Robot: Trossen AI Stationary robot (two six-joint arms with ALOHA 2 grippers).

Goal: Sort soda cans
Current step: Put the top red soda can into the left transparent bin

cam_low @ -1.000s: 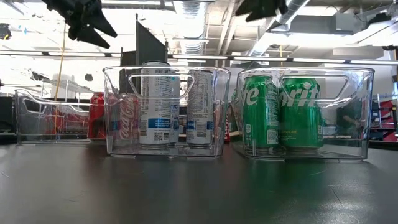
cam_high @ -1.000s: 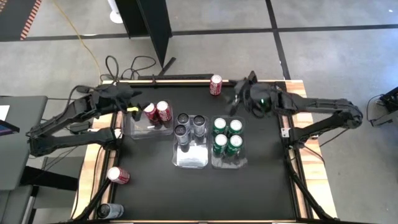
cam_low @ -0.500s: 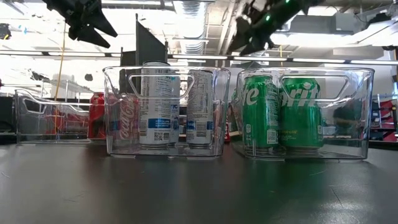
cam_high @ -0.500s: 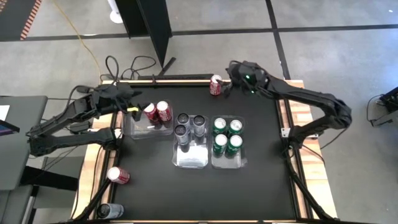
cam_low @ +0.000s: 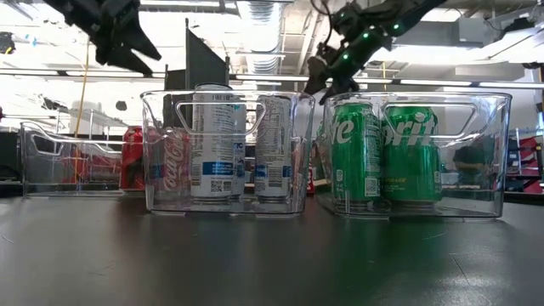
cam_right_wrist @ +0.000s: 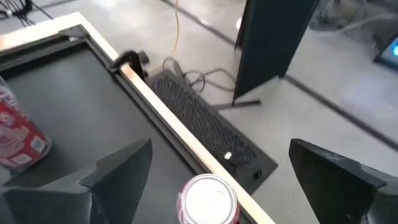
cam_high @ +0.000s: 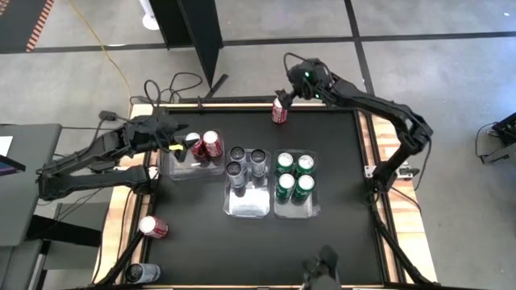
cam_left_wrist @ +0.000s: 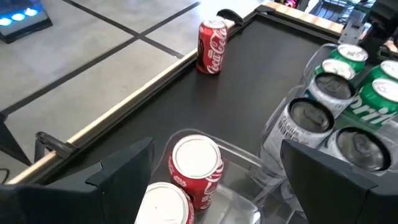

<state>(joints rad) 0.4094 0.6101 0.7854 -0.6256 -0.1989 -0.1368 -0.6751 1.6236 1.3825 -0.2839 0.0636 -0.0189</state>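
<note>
soda cans mostly fill the bins mid-table [cam_high: 339, 242]; one upright red can [cam_high: 280, 110] stands at the table's far edge, directly under the right gripper [cam_high: 288, 95], fingers spread. left gripper [cam_high: 179, 138], also spread, hovers over its bin.

A: What stands nearest on the table [cam_low: 255, 263]?

B: Two clear bins side by side. The centre bin [cam_low: 161, 153] holds upright silver cans [cam_low: 212, 143]. The right-hand bin [cam_low: 497, 153] holds four upright green cans [cam_low: 355, 153].

A: And farther back?

B: A third clear bin [cam_low: 51, 161] at left, and a red can [cam_low: 133, 157] seen beside the centre bin.

A: The arms?

B: Both enter from above. The left gripper [cam_low: 115, 38] hangs upper left. The right gripper [cam_low: 327, 72] hangs above the red can at the far edge, fingers apart.
</note>
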